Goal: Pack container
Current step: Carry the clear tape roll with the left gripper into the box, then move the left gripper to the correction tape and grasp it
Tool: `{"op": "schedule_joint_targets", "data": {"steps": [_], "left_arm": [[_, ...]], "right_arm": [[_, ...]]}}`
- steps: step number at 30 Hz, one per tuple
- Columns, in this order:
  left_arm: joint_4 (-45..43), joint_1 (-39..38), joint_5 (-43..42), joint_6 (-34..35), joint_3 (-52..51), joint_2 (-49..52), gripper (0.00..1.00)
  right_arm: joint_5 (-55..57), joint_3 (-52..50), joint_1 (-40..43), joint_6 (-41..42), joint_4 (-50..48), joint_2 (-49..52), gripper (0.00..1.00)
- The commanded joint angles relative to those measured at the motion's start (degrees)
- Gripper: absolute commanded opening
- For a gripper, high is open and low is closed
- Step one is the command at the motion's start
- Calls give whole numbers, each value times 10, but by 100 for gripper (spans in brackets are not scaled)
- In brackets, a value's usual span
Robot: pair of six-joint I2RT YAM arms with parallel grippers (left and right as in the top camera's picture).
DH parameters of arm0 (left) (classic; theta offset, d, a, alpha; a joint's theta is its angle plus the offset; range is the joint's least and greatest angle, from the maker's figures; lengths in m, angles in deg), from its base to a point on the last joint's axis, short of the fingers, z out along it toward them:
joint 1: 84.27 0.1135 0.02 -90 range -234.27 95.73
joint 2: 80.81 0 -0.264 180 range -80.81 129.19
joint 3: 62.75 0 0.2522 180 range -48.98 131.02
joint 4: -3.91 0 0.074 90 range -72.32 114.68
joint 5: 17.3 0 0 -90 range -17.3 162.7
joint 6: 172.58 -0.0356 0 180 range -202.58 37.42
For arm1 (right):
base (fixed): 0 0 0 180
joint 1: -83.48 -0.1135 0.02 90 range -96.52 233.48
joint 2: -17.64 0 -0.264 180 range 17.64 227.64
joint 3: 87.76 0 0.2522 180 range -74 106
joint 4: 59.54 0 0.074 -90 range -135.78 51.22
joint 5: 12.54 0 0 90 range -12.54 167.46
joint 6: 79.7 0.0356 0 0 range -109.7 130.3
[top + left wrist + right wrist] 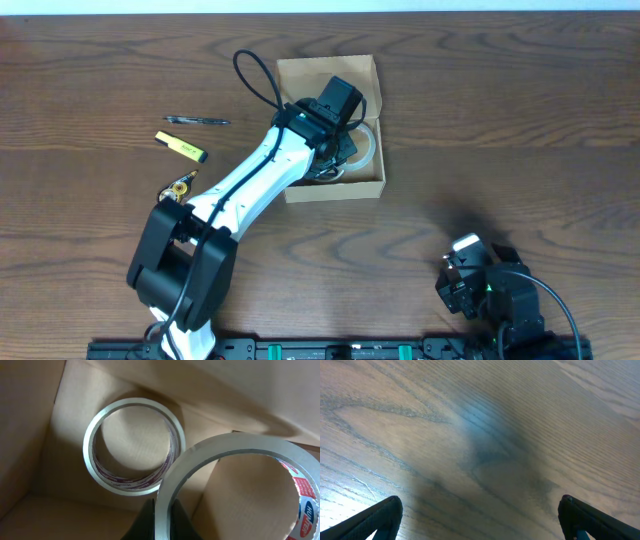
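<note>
Tan rectangular cardboard box (300,80) is sitting on dark brown wooden table (500,120), half hidden by left arm (250,180). Left gripper (162,522) is pinching clear tape roll (225,447), cut off at frame edge, over second roll (88,447) lying inside. Right gripper (480,520) is hanging spread wide.

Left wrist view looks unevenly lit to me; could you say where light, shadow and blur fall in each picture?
Left wrist: a bright patch lights the tan cardboard box floor inside the far clear tape roll; the near clear tape roll is sharp. Right wrist: a soft shadow darkens the brown wooden table. Overhead: even, sharp.
</note>
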Motion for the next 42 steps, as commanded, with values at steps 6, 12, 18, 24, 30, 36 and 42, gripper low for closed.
{"op": "schedule_joint_targets", "data": {"steps": [6, 12, 18, 24, 30, 36, 42], "left_arm": [[3, 0, -2, 5, 11, 22, 6], [3, 0, -2, 5, 11, 43, 6], [3, 2, 1, 5, 11, 45, 18], [-4, 2, 12, 5, 12, 45, 26], [-12, 4, 70, 4, 45, 6, 28], [10, 22, 198, 4, 60, -99, 34], [157, 72, 334, 116, 52, -203, 36]], "right_arm": [[3, -2, 5, -7, 2, -3, 99], [3, -2, 5, -7, 2, -3, 99], [3, -2, 5, -7, 2, -3, 99], [3, -2, 5, -7, 2, -3, 99], [3, -2, 5, -7, 2, -3, 99], [3, -2, 5, -7, 2, -3, 99], [3, -2, 5, -7, 2, -3, 99]]}}
